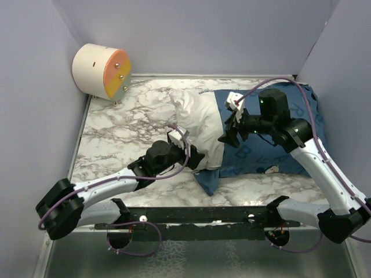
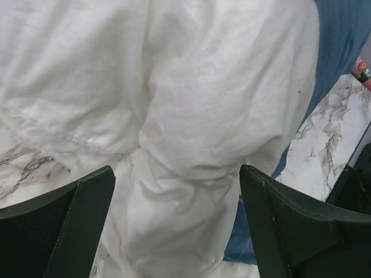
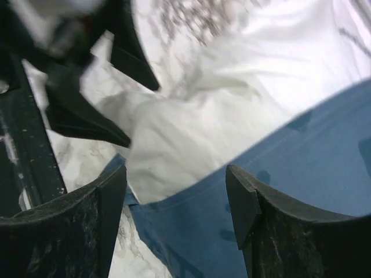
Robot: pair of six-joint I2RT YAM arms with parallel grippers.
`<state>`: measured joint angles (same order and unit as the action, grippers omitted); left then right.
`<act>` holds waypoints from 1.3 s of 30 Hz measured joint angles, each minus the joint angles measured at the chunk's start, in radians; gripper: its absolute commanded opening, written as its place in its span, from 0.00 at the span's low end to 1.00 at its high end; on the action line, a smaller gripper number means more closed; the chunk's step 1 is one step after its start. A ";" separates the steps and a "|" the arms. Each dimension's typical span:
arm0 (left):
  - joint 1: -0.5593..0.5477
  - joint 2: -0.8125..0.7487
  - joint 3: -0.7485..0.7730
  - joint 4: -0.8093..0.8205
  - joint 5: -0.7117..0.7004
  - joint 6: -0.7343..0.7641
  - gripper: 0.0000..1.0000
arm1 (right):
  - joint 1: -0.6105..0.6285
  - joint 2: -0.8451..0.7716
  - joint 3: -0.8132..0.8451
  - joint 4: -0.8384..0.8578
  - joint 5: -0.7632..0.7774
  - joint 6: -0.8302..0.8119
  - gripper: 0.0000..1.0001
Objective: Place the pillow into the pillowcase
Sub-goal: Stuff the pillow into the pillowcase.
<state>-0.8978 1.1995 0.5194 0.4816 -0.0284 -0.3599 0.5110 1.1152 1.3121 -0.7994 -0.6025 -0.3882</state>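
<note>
- Pillow first: the plump white stuffed pillow (image 1: 194, 124) lies part in and part out of the blue printed fabric pillowcase (image 1: 272, 147), its free end sticking out of the case mouth toward the round cream cylinder.
- My left gripper (image 2: 177, 223) stands spread wide with nothing between its fingers, hovering just over the pillow's near bare corner.
- My right gripper (image 3: 177, 191) is also parted and holds nothing; it hangs over the seam where the case's edge meets the white stuffing.
- To do this step well, I judge I should pinch the case's hem with the right fingers and hold it up, then push the pillow's bulging end inward with the left, low and flat, so the cloth does not bunch ahead of it.
- Taking the hem alone matters; catching pillow fabric with it would drag both together.
- Beyond the pillow, the cream cylinder with an orange face (image 1: 102, 70) sits in the far corner of the grey-veined marble tabletop (image 1: 116, 145), well apart from the pillow.
- Nearer me than the pillow runs the black mounting rail (image 1: 203, 215); the case's near corner droops toward it and could snag.
- My two wrists are close over the pillow, so they may crowd each other.
</note>
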 measured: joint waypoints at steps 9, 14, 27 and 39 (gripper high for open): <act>0.041 -0.285 0.071 -0.307 0.048 -0.039 0.94 | -0.001 0.078 -0.006 0.027 0.346 0.107 0.57; 0.055 -0.217 0.204 -0.329 0.066 -0.071 0.97 | -0.001 0.092 -0.022 0.064 0.448 0.123 0.39; 0.084 0.296 0.408 -0.222 0.118 -0.113 0.30 | -0.008 0.107 -0.036 0.066 0.377 0.151 0.57; 0.107 0.447 0.392 0.085 0.300 -0.216 0.07 | -0.014 0.161 -0.082 0.082 0.399 0.159 0.53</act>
<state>-0.7910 1.6470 0.9115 0.5667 0.2714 -0.5758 0.4969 1.2766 1.2301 -0.7174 -0.2039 -0.2291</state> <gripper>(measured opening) 0.235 0.588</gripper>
